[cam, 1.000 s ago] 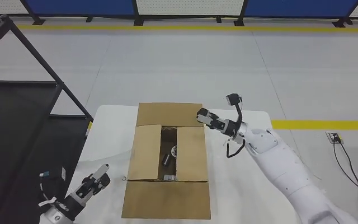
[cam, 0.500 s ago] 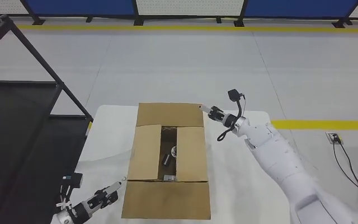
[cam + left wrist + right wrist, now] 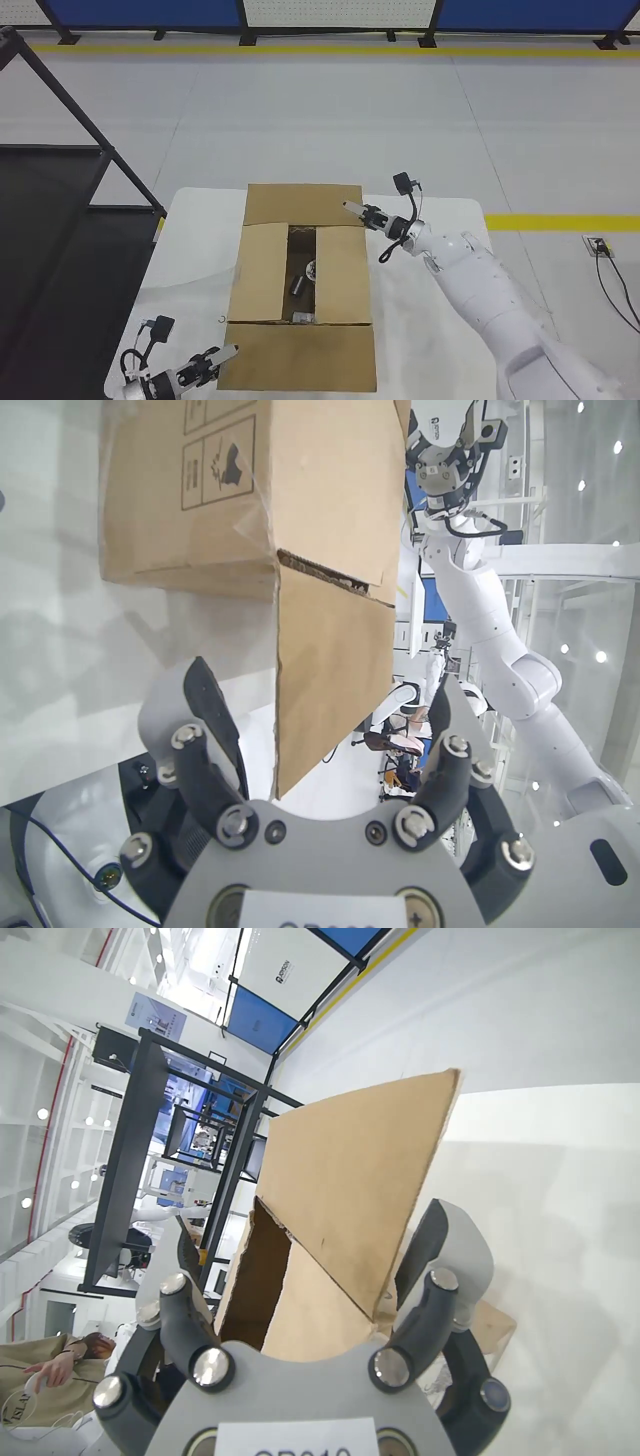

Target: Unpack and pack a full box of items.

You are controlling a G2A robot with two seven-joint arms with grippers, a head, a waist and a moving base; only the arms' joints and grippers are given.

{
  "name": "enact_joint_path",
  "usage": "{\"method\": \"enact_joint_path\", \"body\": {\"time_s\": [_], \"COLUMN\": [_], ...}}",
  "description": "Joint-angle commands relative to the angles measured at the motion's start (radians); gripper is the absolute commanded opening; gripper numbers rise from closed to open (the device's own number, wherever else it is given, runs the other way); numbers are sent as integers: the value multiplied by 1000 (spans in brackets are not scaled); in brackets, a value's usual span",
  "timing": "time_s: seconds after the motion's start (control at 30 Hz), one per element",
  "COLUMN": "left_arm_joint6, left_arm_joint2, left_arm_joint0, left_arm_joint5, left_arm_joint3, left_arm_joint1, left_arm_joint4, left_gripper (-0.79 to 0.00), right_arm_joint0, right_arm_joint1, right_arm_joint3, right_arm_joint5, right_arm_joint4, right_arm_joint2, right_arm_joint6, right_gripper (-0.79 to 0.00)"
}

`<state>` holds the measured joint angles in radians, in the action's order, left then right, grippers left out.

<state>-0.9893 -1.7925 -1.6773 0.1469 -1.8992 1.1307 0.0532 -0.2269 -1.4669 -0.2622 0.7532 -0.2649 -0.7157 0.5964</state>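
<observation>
While we look down from the top view, the cardboard box (image 3: 258,270) sits in the middle of the white table (image 3: 195,250) with all four flaps loose. The flaps at 12 and 6 o'clock lie folded outward, and the two side flaps lean in over the opening, leaving a narrow gap down the middle. Through that gap we see a few small items (image 3: 298,285) lying at the bottom, one dark and one pale, too small for us to name. The right gripper (image 3: 352,208) hangs at the box's 1 o'clock corner, just at the edge of the far flap. From its own wrist view the right gripper (image 3: 307,1233) has its jaws spread wide, and the corner of that flap (image 3: 350,1178) stands between the fingers without being pinched. The left gripper (image 3: 226,353) sits low at the box's 7 o'clock corner, beside the near flap. In the left wrist view the left gripper (image 3: 320,685) also has its jaws spread, with the box's corner edge (image 3: 330,500) rising between them; we cannot tell whether either finger touches the cardboard. A black metal rack (image 3: 60,200) stands off the table at 9 o'clock.
</observation>
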Motion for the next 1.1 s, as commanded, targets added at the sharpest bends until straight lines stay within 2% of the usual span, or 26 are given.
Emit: {"method": "enact_joint_path", "body": {"time_s": [0.0, 0.2, 0.5, 0.83, 1.07], "left_arm_joint6": [-1, -9, 14, 102, 234], "left_arm_joint2": [4, -9, -40, -32, -6], "left_arm_joint0": [0, -9, -29, -29, -20], "left_arm_joint5": [4, 20, 29, 14, -16], "left_arm_joint3": [-3, -16, -45, -101, -149], "left_arm_joint1": [-1, -6, -10, -10, -7], "left_arm_joint4": [7, 84, 202, 257, 223], "left_gripper": [0, 0, 0, 0, 0], "right_arm_joint0": [2, 7, 11, 17, 30], "right_arm_joint1": [-2, -1, 10, 20, 22], "right_arm_joint3": [9, 31, 37, 6, -24], "right_arm_joint5": [22, 73, 113, 180, 208], "right_arm_joint4": [-32, -93, -114, -108, -89], "right_arm_joint2": [-13, -48, -79, -105, -111], "right_arm_joint6": [47, 153, 232, 251, 263], "right_gripper": [0, 0, 0, 0, 0]}}
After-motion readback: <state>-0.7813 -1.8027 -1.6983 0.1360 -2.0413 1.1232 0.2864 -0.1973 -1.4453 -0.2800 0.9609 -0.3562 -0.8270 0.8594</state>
